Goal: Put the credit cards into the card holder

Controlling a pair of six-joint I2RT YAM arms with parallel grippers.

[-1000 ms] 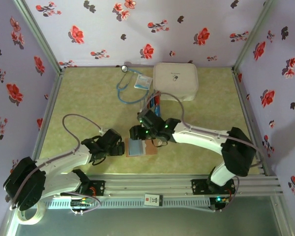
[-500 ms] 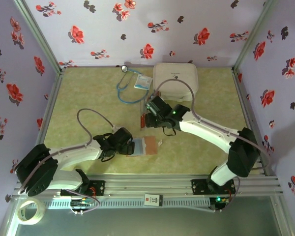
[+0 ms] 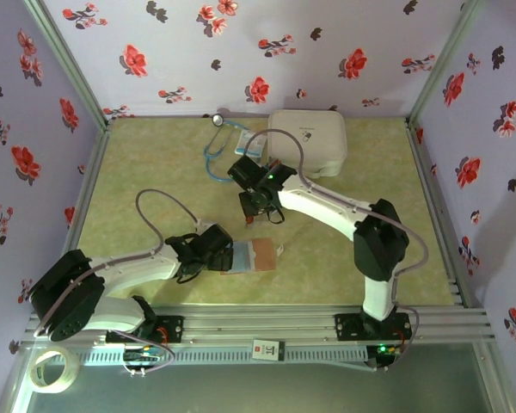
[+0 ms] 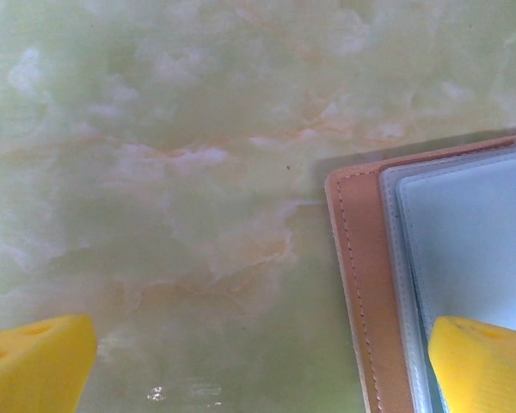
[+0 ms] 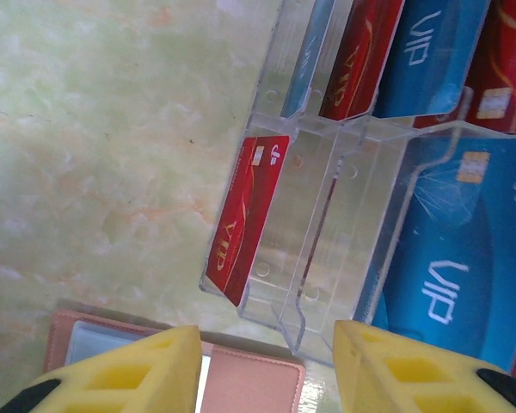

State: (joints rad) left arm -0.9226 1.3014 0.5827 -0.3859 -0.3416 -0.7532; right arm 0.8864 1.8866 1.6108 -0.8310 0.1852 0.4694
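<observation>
Now left gripper (image 4: 258,366) spread wide, 9 o'clock of card holder (image 3: 261,255). Right gripper (image 5: 267,370) parted, empty, by credit cards (image 5: 447,258) at 12 o'clock.

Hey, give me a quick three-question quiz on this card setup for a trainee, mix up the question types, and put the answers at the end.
1. True or false: the right gripper has its jaws apart and holds no card.
2. Where do the credit cards stand? A) in the clear plastic tray; B) in a metal bowl; C) in a cardboard box.
3. Name the brown item that lies open at one finger of the left gripper.

Key: 1 true. 2 A. 3 the card holder.
</observation>
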